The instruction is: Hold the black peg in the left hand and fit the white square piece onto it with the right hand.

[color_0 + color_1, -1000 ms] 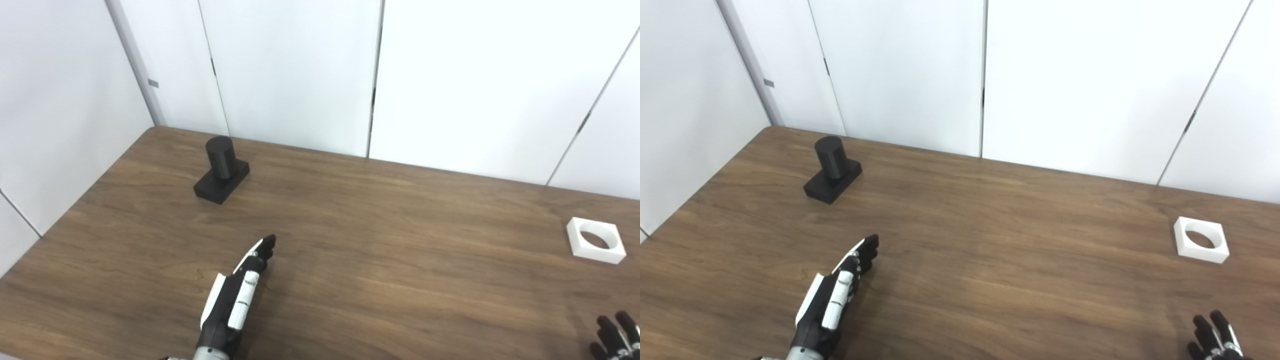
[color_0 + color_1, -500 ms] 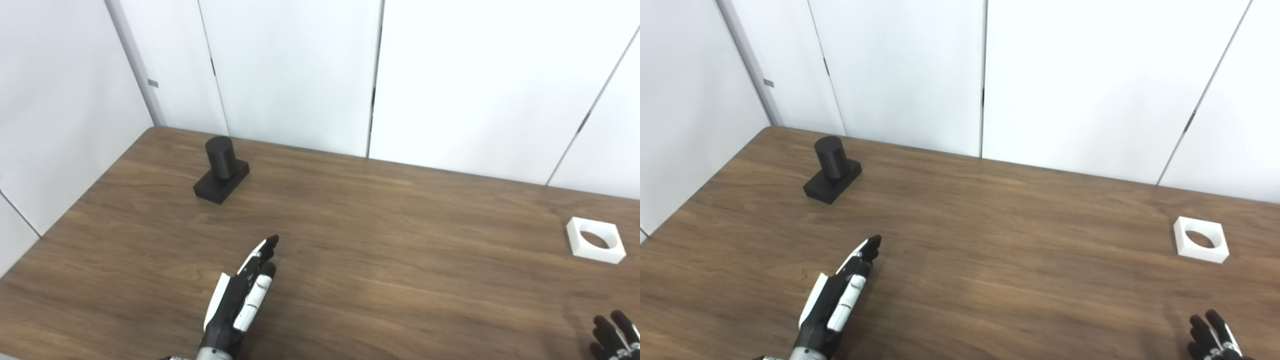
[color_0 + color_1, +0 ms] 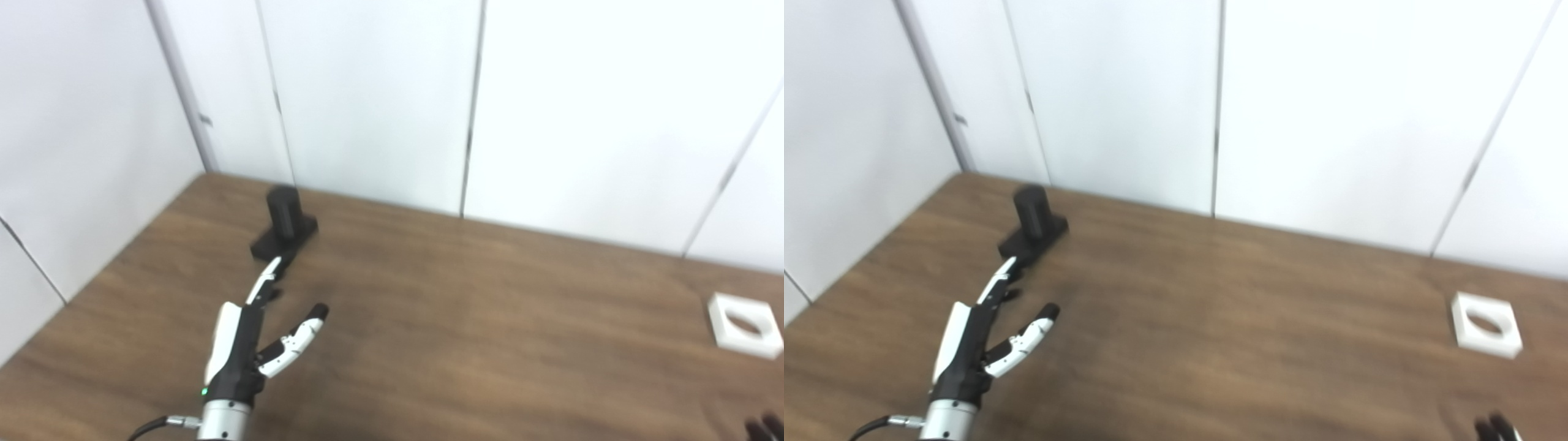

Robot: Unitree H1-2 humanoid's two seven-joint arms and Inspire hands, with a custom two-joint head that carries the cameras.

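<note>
Now the left robot hand (image 3: 245, 349), fingers spread and empty, has stretched forward until its fingertips nearly reach the matte black peg (image 3: 283, 211) on its block base, far-left tabletop (image 3: 465, 343). Far right lies the white square piece (image 3: 743, 324), round-holed; the right robot hand (image 3: 765, 429) barely shows, state unclear.

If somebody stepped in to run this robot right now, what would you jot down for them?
Left hand: open, fingers pointing at the black peg, holding nothing; contact not clear in the blur.
Right hand: only fingertips show at the bottom edge; state unclear.
Black peg stands upright at the table's far left.
White square piece lies flat at the far right, untouched.
Done: nothing fitted.
Left: grasp peg, pick up piece, fit them.
</note>
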